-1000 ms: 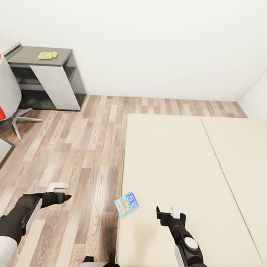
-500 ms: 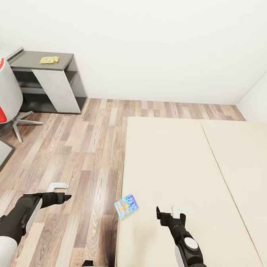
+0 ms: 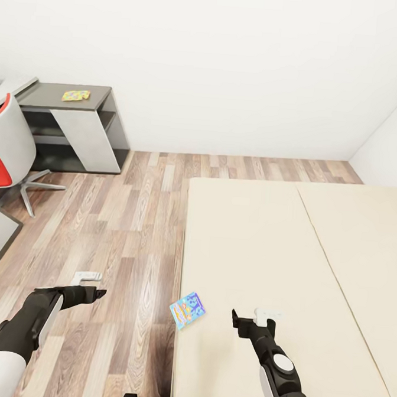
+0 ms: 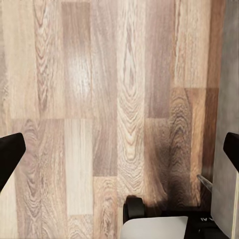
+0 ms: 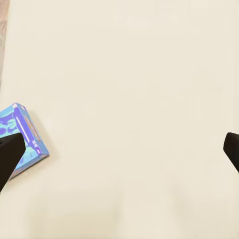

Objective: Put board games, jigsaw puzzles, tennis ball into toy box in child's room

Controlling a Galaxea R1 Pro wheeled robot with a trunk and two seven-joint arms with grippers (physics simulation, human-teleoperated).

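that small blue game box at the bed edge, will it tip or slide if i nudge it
The small blue printed cardboard game box lies flat, so tipping over seems unlikely. It sits at the cream mattress edge, so a nudge floorward might drop it. It looks stiff and probably light.

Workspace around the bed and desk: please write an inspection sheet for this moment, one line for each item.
Surface: cream two-section bed mattress on wood-plank floor.
Job's things: small blue printed board game box lies at the mattress's near left edge; multicolour jigsaw puzzle sheet lies on the dark grey desk top.
Clutter: nothing seen.
Grippers: left gripper open, empty, above floor; right gripper open, empty, above mattress beside the game box.
Cables: nothing seen.
Surroundings: white wall; red and grey swivel chair by the desk.
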